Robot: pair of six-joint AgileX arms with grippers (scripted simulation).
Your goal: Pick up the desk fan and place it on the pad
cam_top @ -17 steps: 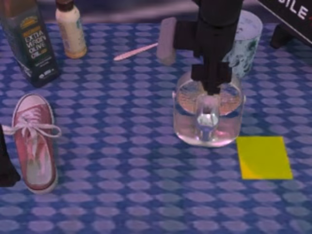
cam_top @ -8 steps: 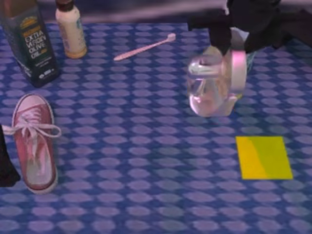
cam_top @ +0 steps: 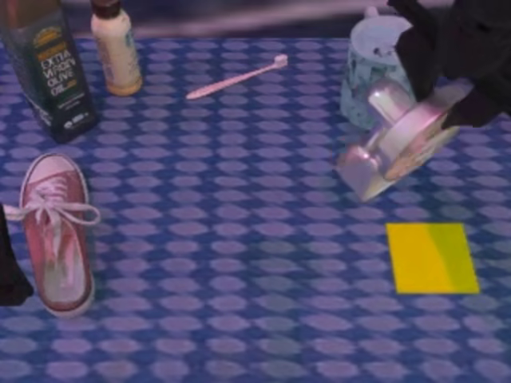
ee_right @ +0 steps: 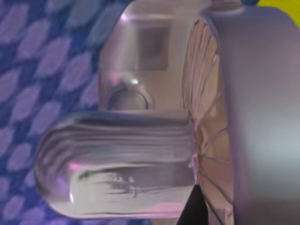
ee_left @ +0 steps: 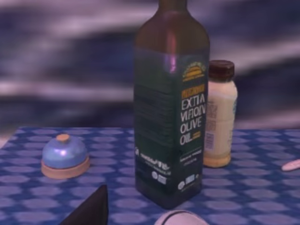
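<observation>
The right gripper [cam_top: 447, 92] is closed on the rim of the tilted desk fan [cam_top: 395, 148], held above the worktop, the yellow pad [cam_top: 432, 257] below and just ahead of it; tilted so, the fan may slip or land askew; the left arm sits parked.

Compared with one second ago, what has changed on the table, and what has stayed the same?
The right gripper has carried the desk fan away from the middle of the table toward the right and far side, and the fan is now tilted, beside the mug. The fan is not yet over the pad. The pad, shoe, toothbrush, both bottles and the parked left arm at the left edge stayed put.
</observation>
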